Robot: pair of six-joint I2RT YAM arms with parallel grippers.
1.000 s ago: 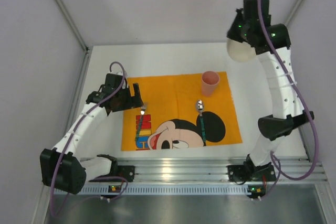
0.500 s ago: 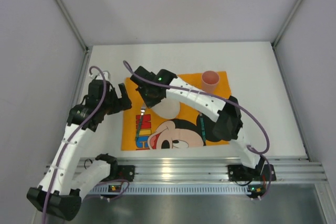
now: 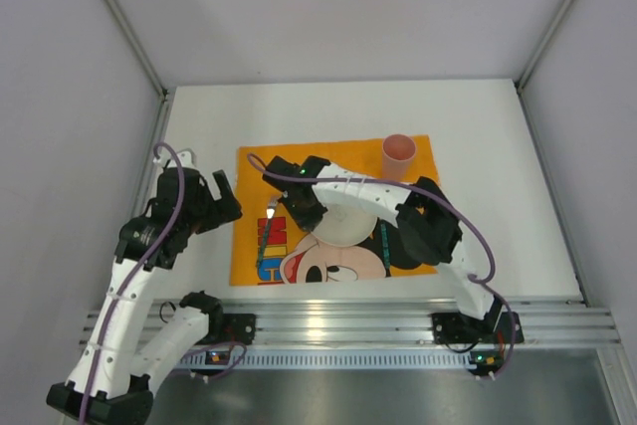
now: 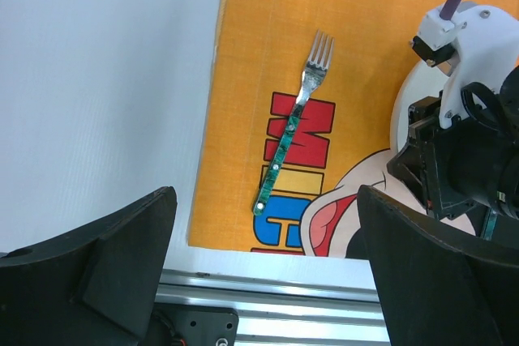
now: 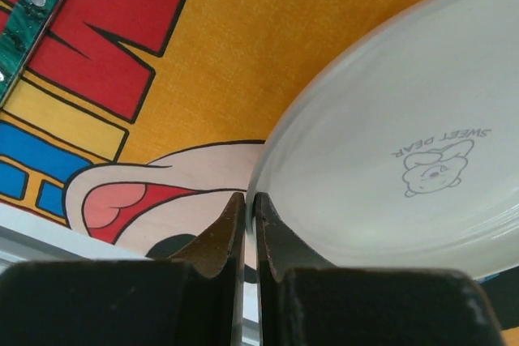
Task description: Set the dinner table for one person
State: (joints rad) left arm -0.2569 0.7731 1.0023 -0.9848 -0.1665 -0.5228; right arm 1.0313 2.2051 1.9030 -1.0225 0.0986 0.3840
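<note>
Right gripper [image 5: 246, 198]: jaws pressed together on the rim of a round white ceramic plate [image 5: 405, 135], over the middle of the orange Mickey Mouse cloth [image 3: 328, 158].
Left gripper [image 4: 266, 200]: jaws spread wide, holding nothing, above the cloth's left edge.
Green-handled metal fork [image 4: 292, 119]: flat on the cloth's left part, just beside the plate.
Pink round cup [image 3: 399, 154]: upright at the cloth's far right corner.
Large white rectangular dinner table [image 3: 498, 146]: beneath the cloth, bare to the cloth's left, right and far sides.

I saw the large, flat, plain white rectangular tabletop [image 3: 498, 146] lying level, its ridged aluminium rail [image 3: 338, 320] along my near edge.
</note>
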